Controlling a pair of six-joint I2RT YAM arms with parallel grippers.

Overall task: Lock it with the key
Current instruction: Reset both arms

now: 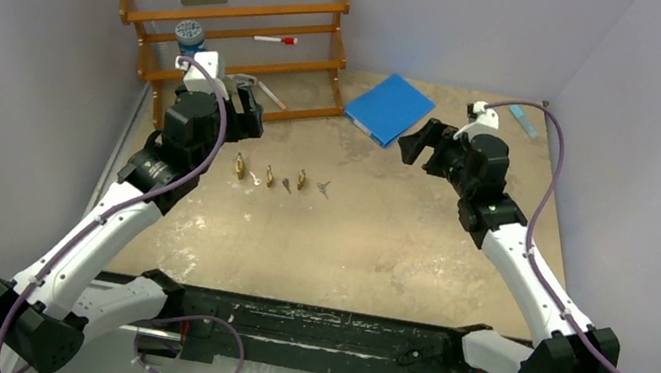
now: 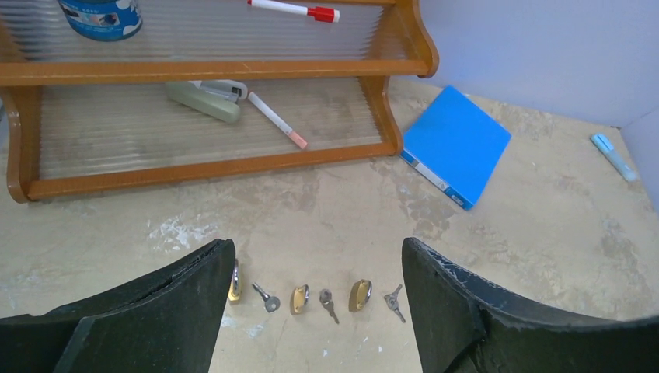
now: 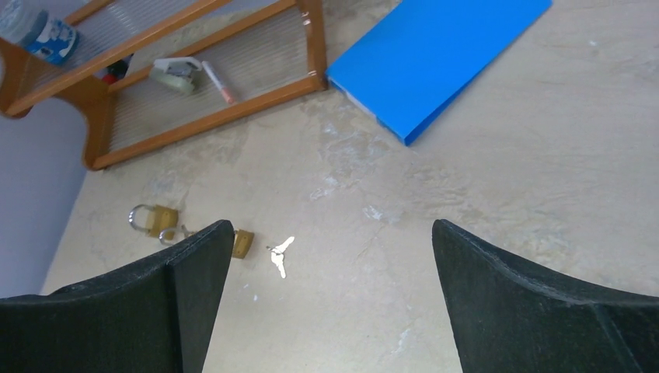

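Placement of task items: three brass padlocks (image 2: 299, 298) and three keys (image 2: 327, 303) lie alternating in a single row on the bench (image 1: 395, 258). The row runs left to right and sits closer to the left arm's side. Left padlock (image 1: 239, 167) starts the row. Rightmost key (image 1: 323, 186) ends it, just beside the neighbouring padlock (image 1: 300, 179) and apart from it. Each key's long axis lies roughly across the row. Whether any shackle stands open is too small to tell.

Left gripper (image 1: 244, 114): jaws spread wide, nothing held. It hangs raised above the bench. In its wrist view the row sits low between the two fingers, with the left padlock partly hidden behind one finger. The items therefore lie ahead and below. Left arm is bent at the elbow, wrist pitched down.

Right gripper (image 1: 418, 146): jaws at full spread, nothing held. It faces left, well apart from the row, with the rightmost key as its nearest item. Right arm reaches forward and inward, clear of the bench.

Judgement: left arm is nearer the padlocks and right arm is better placed for the end key. No item is yet touched.
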